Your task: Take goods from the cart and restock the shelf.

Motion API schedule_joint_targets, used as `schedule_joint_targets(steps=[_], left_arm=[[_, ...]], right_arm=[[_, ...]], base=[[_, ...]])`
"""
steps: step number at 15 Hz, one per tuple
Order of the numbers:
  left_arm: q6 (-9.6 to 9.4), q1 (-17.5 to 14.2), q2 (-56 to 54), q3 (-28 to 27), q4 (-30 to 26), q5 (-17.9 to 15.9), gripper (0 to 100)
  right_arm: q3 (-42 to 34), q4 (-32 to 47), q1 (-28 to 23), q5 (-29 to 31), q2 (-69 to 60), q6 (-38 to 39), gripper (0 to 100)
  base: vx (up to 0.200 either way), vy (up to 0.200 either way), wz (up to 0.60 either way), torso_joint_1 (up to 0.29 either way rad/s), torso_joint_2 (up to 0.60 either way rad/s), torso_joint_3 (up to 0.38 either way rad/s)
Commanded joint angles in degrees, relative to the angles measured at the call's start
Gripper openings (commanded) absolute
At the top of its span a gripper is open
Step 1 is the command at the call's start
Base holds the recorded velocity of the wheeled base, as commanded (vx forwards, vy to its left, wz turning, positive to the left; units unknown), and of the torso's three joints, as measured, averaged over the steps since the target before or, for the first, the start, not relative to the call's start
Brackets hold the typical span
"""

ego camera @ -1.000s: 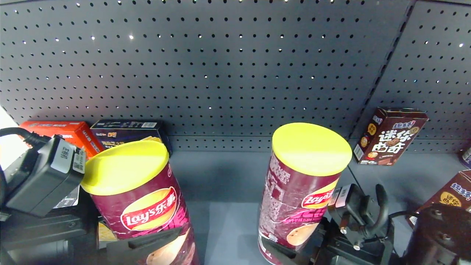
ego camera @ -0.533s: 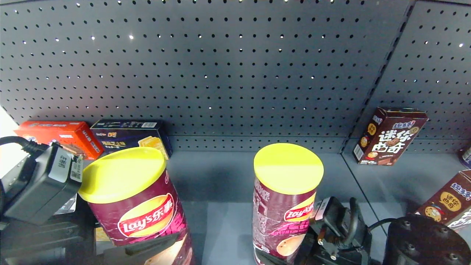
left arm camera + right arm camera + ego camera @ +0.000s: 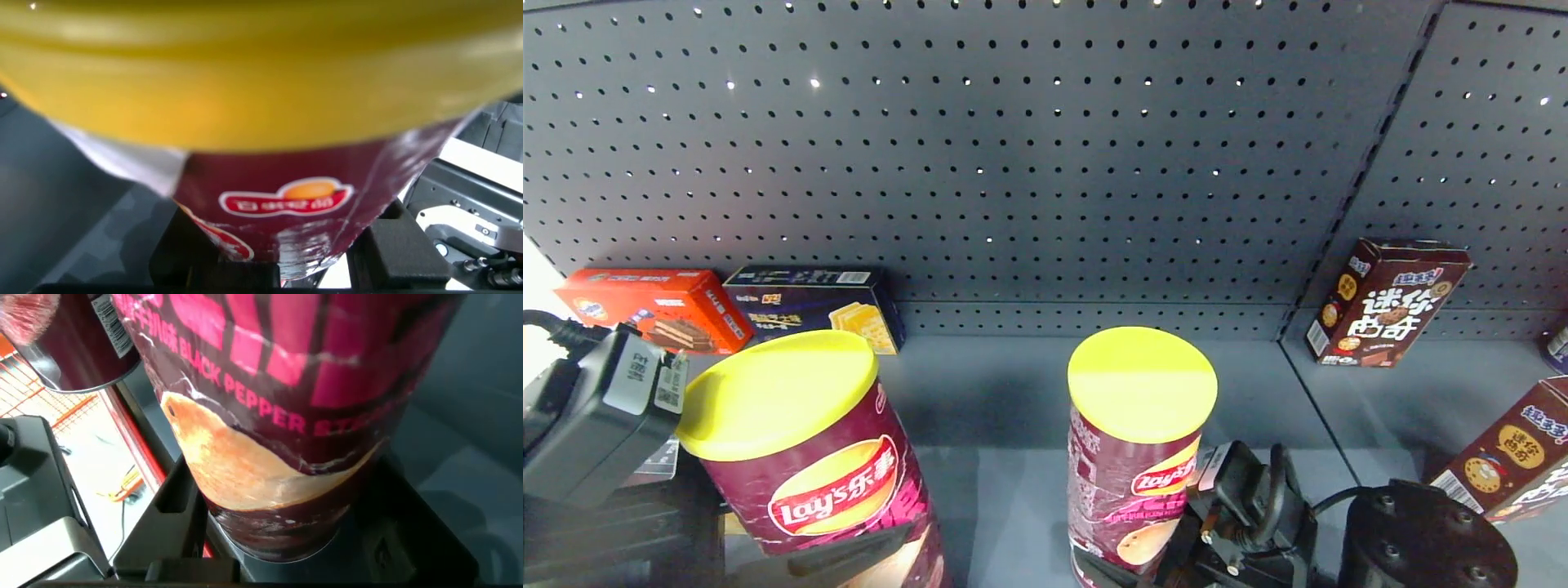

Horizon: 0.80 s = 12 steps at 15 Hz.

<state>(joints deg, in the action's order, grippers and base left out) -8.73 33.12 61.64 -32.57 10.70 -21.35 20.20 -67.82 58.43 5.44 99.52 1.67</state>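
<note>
Two maroon chip cans with yellow lids stand upright over the front of the grey shelf board. My left gripper is shut on the lower body of the left can, one black finger crossing its front. The right can is held low down by my right gripper, which is shut on it with fingers on either side. In the right wrist view the left can shows beside the right can. Both bottom rims show there.
An orange box and a dark blue box lie against the pegboard at the back left. A brown cookie box leans at the back right, another nearer on the right. The orange wire cart is below.
The right can has moved left and lower, away from the camera. The left can has drifted slightly left and down, uncovering more of the orange and blue boxes.
</note>
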Motion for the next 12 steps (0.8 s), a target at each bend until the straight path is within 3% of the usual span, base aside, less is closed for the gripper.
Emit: schedule_joint_targets(steps=[1, 7, 8, 12], left_arm=[[0.55, 0.0, 0.0, 0.3, 0.1, 0.0, 0], [0.55, 0.0, -0.1, 0.5, 0.1, 0.0, 0], [0.55, 0.0, -0.1, 0.5, 0.1, 0.0, 0], [0.55, 0.0, -0.2, 0.6, 0.0, 0.0, 0]], right_arm=[[0.0, 0.3, -1.2, 0.0, 1.3, -0.1, 0], [-0.6, -1.2, -3.3, -0.1, 1.5, -0.4, 0], [-0.8, -1.4, -3.2, -0.1, 1.4, -0.3, 100], [-2.8, -2.6, -3.1, 0.0, 0.5, -0.4, 100]], base=[[0.0, 0.0, 0.0, 0.0, 0.0, 0.0], [0.0, 0.0, 0.0, 0.0, 0.0, 0.0], [0.0, 0.0, 0.0, 0.0, 0.0, 0.0], [0.0, 0.0, 0.0, 0.0, 0.0, 0.0]])
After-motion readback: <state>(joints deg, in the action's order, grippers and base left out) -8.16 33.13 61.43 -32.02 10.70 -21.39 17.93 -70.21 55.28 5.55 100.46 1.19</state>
